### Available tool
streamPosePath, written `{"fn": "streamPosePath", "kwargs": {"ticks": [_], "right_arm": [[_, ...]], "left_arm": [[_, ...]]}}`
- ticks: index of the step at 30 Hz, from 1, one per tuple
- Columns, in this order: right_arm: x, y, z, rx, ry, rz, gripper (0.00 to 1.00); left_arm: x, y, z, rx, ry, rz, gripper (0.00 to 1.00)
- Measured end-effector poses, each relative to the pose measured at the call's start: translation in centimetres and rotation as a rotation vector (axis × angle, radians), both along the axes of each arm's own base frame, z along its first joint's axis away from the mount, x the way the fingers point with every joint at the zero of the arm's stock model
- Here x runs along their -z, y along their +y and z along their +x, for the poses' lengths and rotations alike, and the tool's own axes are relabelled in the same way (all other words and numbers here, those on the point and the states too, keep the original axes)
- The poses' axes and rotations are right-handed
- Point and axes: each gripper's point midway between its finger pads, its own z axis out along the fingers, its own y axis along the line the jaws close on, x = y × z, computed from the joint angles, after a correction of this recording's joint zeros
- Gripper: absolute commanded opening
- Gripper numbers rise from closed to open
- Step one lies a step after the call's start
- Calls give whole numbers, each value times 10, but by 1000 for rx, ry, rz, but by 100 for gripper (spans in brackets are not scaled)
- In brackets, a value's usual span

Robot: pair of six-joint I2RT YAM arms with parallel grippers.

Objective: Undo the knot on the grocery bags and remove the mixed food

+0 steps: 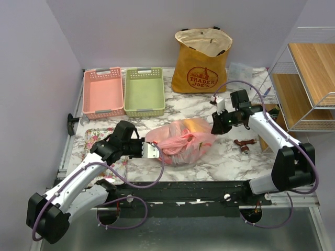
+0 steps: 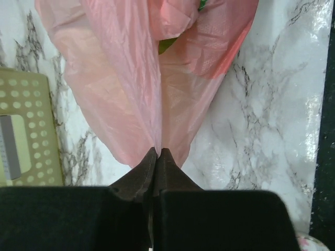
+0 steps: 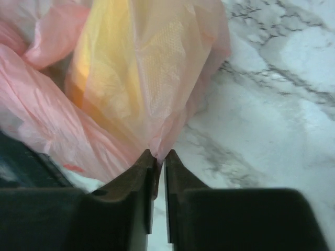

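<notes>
your left gripper (image 2: 158, 152) is pinched shut on a fold of the pink bag (image 1: 180, 140), which lies in the middle of the marble top (image 1: 225, 164). your right gripper (image 3: 158, 155) is clamped on the bag's opposite side. the yellow tote (image 1: 201, 63) stands upright at the back.
</notes>
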Motion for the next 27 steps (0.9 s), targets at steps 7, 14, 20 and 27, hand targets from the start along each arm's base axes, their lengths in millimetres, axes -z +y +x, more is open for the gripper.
{"fn": "streamPosePath", "kwargs": {"ticks": [7,14,20,27], "right_arm": [[-48,22,-12,-118,15,133,92],[-98,59,-50,-235,-98,257,89],[-53,85,-71,-285,2,244,73],[-10,72,-54,-232,-5,102,1]], "left_arm": [[-51,-31,-10,27,-17,-105,66],[-86,-97,-46,218,-57,-202,66],[-46,-125,-39,233,-58,-91,55],[-25,-124,-14,155,-113,0,0]]}}
